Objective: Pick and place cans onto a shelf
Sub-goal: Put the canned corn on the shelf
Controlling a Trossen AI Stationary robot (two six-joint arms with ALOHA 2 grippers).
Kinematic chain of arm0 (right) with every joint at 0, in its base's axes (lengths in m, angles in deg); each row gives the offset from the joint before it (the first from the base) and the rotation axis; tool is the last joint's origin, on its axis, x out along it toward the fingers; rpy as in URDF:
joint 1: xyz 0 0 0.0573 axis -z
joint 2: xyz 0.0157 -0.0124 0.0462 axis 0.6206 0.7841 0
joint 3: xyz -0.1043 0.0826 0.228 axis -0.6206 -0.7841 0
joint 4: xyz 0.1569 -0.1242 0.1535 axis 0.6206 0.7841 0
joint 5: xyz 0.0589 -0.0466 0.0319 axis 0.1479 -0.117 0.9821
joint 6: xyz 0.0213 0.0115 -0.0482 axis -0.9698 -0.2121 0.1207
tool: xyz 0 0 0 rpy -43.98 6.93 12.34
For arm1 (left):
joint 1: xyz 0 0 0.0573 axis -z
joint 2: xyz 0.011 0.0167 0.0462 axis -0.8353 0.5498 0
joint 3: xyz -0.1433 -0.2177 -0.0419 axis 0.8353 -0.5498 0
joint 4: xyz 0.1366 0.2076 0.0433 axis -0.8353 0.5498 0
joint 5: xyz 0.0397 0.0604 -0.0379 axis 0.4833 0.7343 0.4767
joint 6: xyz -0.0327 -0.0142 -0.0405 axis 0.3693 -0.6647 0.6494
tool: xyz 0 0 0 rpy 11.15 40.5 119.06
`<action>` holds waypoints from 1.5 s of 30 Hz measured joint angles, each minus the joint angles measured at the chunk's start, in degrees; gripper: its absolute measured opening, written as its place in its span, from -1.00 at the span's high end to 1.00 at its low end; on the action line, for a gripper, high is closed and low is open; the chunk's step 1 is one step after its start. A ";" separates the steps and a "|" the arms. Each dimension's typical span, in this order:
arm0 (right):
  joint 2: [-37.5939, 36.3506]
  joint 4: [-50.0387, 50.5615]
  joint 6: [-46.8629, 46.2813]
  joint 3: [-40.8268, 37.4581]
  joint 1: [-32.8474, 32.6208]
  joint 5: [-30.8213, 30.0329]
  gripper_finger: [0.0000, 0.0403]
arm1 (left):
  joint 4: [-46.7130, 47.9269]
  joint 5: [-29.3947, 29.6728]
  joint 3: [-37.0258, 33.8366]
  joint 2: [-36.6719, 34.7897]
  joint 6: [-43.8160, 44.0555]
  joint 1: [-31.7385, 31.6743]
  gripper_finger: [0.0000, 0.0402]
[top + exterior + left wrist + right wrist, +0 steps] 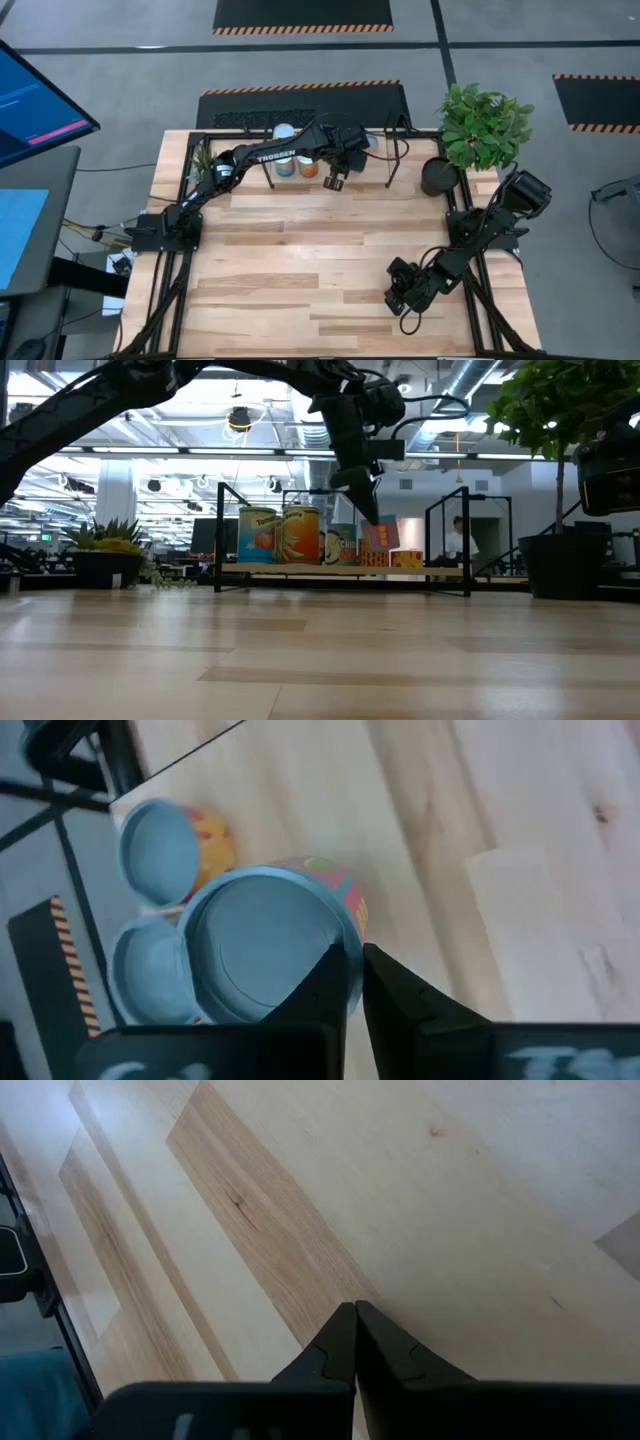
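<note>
From above, the left gripper (334, 183) is hanging at the far edge of the table, just in front of the shelf (385, 145), and several can tops are showing there, among them a pale one (284, 133) and an orange-labelled one (308, 166) beside it, the arm hiding the rest. The low view is giving what the overhead cannot: a row of cans standing on the shelf (300, 568), an orange-labelled can (258, 535), a yellow-striped can (301, 535), then a green can (341, 545), a red can (380, 538) and a low yellow can (407, 558), with the left gripper (368, 500) hanging above the row, fingers pointing down and nearly together, gripping the red can by its rim. The left wrist view is looking down on three pale-blue lids, the biggest lid's rim held between the narrow-set fingertips (340, 970).

The right gripper (403, 296) is resting low over the near right part of the table (300, 260), its fingers pressed together over bare planks in its own wrist view (355, 1320).

The tabletop is light butcher-block wood. A leafy plant (485, 125) in a dark round pot (438, 176) is standing at the far right corner. Beyond the table the low view is showing an open hall with ceiling ducts, and a person (457, 540) far back.
</note>
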 joint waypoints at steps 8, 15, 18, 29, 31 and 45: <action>0.00 0.00 0.02 0.00 0.00 0.02 0.88 | 0.01 -0.02 0.00 0.00 0.36 -0.18 0.64; 0.00 0.00 0.02 0.00 0.02 0.02 0.85 | 1.33 1.48 1.15 0.00 3.65 0.38 0.55; 0.01 0.02 0.02 0.00 0.02 0.02 0.85 | -1.03 1.08 1.40 -0.11 4.03 0.62 0.55; 0.00 -0.37 -0.04 -0.04 0.02 0.02 0.87 | -8.51 5.03 -0.82 -0.04 0.48 -0.03 0.67; 0.02 -0.37 -0.04 -0.04 0.02 0.02 0.86 | -9.28 5.07 -1.64 -0.04 0.13 -0.37 0.72; 0.02 -0.02 0.50 -0.02 0.02 0.02 0.86 | -12.74 0.45 -3.61 -0.04 1.63 -2.66 0.93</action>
